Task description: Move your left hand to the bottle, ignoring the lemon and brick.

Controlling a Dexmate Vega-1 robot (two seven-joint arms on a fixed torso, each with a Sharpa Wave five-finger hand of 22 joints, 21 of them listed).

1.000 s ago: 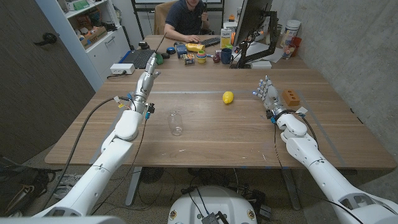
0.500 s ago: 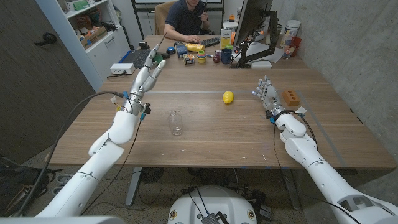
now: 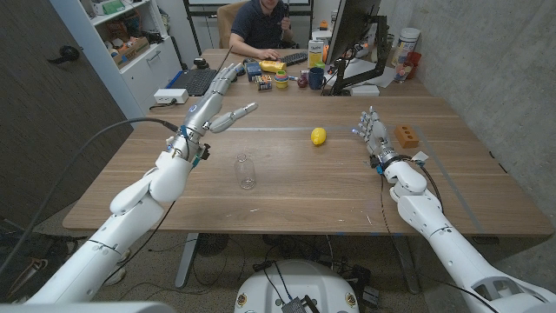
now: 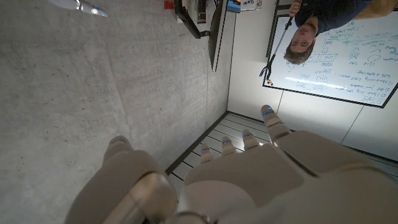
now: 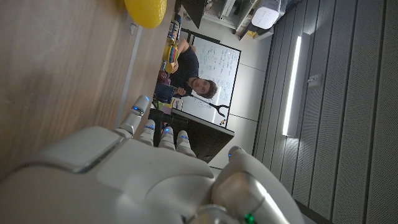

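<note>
a: why is the left hand (image 3: 218, 106) up in the air like that?

b: it hangs above the wooden table (image 3: 287, 187) with fingers spread and nothing in them, so it looks like the reach is only partly done. i judge it has to come down and toward the robot, because the clear bottle (image 3: 247, 170) stands upright on the table nearer the robot than the hand, well apart from it.

a: and the lemon (image 3: 319, 136)?

b: it sits further along toward the middle, beyond the bottle and well apart from it. it's there to be left alone, i think, so a direct drop to the bottle keeps the hand away from it.

a: the right side?

b: the right hand (image 3: 373, 132) stands by the table with fingers pointing away from the robot, apart and holding nothing. the orange brick (image 3: 405, 136) lies just beside it; whether they touch, i can't tell. that hand seems parked, since the task only calls for the left.
</note>
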